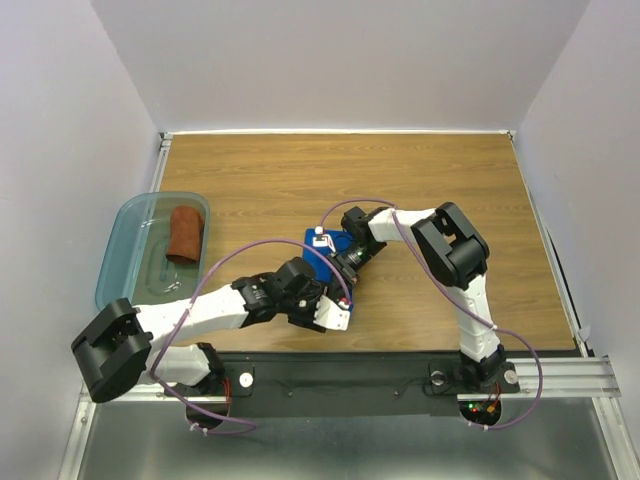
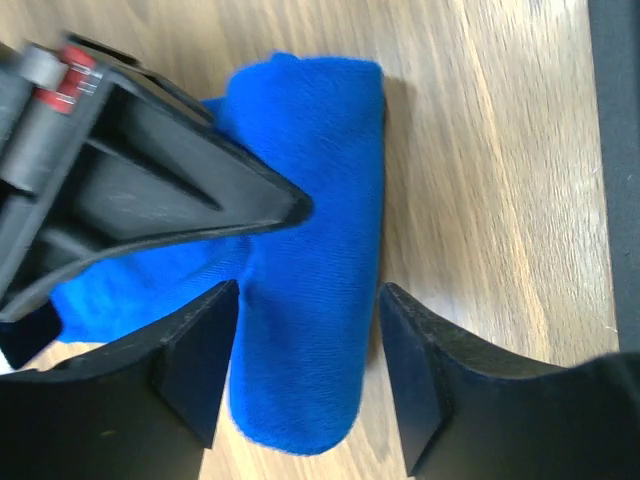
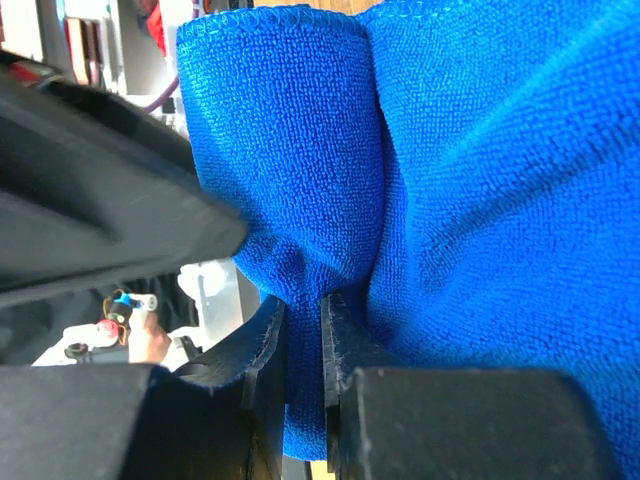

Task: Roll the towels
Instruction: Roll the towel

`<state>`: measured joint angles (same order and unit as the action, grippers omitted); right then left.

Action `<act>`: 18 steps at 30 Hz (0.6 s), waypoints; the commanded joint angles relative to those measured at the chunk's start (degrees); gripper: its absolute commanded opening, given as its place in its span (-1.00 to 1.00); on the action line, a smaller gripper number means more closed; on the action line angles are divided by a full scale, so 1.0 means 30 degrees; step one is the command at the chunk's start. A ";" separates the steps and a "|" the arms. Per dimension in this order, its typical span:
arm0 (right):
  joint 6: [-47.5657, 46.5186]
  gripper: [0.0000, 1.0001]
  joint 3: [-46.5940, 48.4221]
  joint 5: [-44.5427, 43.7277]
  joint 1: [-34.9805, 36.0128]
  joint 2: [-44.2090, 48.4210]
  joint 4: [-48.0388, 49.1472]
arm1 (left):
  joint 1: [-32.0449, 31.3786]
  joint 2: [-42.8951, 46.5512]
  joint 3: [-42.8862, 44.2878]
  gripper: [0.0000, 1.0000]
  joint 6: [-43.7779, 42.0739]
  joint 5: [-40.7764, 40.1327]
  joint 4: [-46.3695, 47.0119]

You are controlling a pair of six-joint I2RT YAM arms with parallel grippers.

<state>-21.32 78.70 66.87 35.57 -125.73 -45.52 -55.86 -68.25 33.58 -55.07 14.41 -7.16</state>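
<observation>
The royal blue towel (image 1: 327, 243) lies partly rolled on the wooden table near the middle. In the left wrist view its rolled end (image 2: 320, 180) sits between my left gripper's (image 2: 308, 296) open fingers, which straddle it. My right gripper (image 3: 303, 303) is shut on a pinched fold of the blue towel (image 3: 480, 150). In the top view the right gripper (image 1: 346, 267) and the left gripper (image 1: 322, 290) meet at the towel. The rust-brown towel (image 1: 186, 232) lies rolled inside the teal bin (image 1: 125, 215) at the left.
The right gripper's black finger (image 2: 150, 190) lies across the towel close above my left fingers. The black base rail (image 1: 350, 375) runs along the table's near edge. Bare wood (image 1: 400, 170) extends behind and to the right.
</observation>
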 commanded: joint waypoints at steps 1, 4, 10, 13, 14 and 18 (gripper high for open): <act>-0.0891 -0.99 0.0194 -0.1050 -0.0343 -0.0629 -0.0384 | -0.0248 -0.0364 -0.0968 0.20 -0.0628 -0.0614 0.0775; -0.0920 -0.95 0.0281 -0.1226 -0.0490 -0.0192 -0.0384 | -0.0249 -0.1213 -0.0796 -0.30 -0.0308 -0.1200 0.0424; -0.0131 -0.37 0.1013 -0.2278 -0.1017 0.1039 -0.0414 | -0.0190 -0.2768 0.0698 -0.66 0.1450 0.0377 -0.1885; 0.0514 0.20 0.1540 -0.2894 -0.1427 0.2298 -0.0355 | 0.0043 -0.3206 0.1547 -0.74 0.1714 0.1550 -0.3089; 0.0805 0.24 0.1890 -0.3128 -0.1544 0.2620 -0.0355 | 0.0189 -0.3382 0.2101 -0.76 0.1861 0.1785 -0.3353; 0.1335 0.70 0.2712 -0.4357 -0.2712 0.4668 -0.0355 | 0.2292 -0.5313 0.3977 -0.76 0.1921 0.4330 -0.6012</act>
<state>-18.83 82.91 58.83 30.94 -119.42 -47.70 -53.25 -79.88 41.52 -51.57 18.46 -13.32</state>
